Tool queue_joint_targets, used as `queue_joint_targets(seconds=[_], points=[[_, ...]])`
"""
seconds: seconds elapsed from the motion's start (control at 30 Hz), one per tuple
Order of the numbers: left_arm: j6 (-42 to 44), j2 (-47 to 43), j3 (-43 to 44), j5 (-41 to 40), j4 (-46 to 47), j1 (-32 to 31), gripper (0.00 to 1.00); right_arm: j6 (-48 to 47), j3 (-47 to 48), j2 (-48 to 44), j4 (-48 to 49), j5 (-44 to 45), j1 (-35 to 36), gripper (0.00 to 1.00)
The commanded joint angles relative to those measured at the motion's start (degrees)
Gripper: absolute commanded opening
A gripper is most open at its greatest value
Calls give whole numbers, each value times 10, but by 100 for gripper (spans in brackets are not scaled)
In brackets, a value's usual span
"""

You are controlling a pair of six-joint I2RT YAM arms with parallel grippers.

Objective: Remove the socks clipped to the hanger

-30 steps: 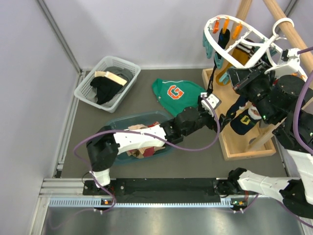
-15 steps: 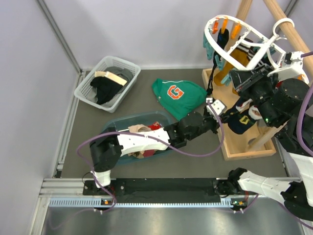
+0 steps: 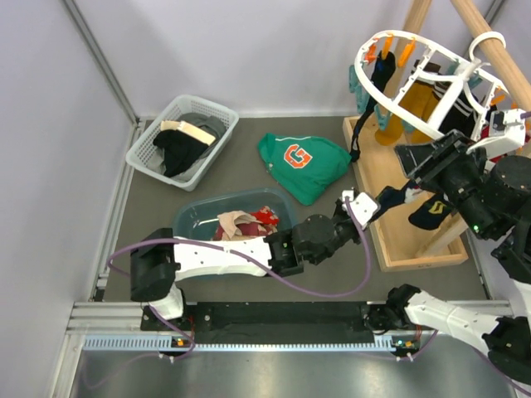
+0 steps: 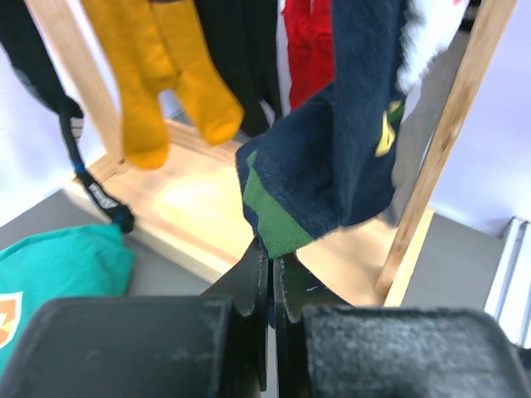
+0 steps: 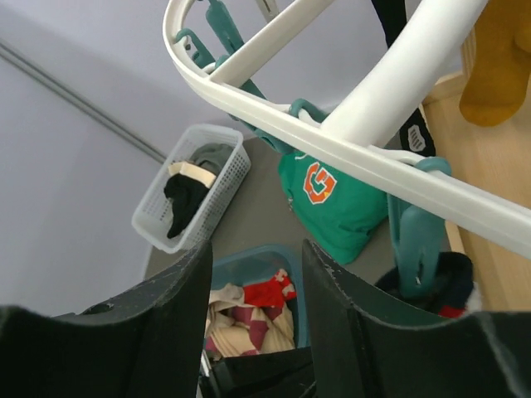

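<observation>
The white oval hanger (image 3: 423, 70) hangs tilted from the wooden pole, with mustard socks (image 3: 415, 104) and a black sock (image 3: 382, 70) clipped to it. My left gripper (image 3: 371, 201) is shut on the green cuff of a navy sock (image 4: 332, 149), which stretches upward out of the left wrist view. Mustard socks (image 4: 166, 75) and a red sock (image 4: 309, 41) dangle behind it. My right gripper (image 5: 257, 282) stands open under the hanger rim (image 5: 274, 116) with nothing between its fingers. Dark fabric sits under a teal clip (image 5: 415, 236) to its right.
A blue tub (image 3: 192, 217) of loose socks lies beyond my left arm. A green sweatshirt (image 3: 303, 162) lies behind it, and a white mesh basket (image 3: 178, 137) with dark clothes sits at the back left. The wooden stand's base tray (image 3: 406, 249) and its poles (image 3: 489, 50) are on the right.
My left gripper closed on the navy sock's cuff and drew back toward me. My right gripper opened and came away from the hanger, which swung to the right.
</observation>
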Motion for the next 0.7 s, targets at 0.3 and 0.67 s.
queue_joint_targets(seconds=[0.3,0.67], points=[[48,-65,-50,-105,27,-35,0,-72,148,23,-149,29,3,47],[149,-75,-65,-209,74,-79,0,-59,194,74,-221,90,2,45]])
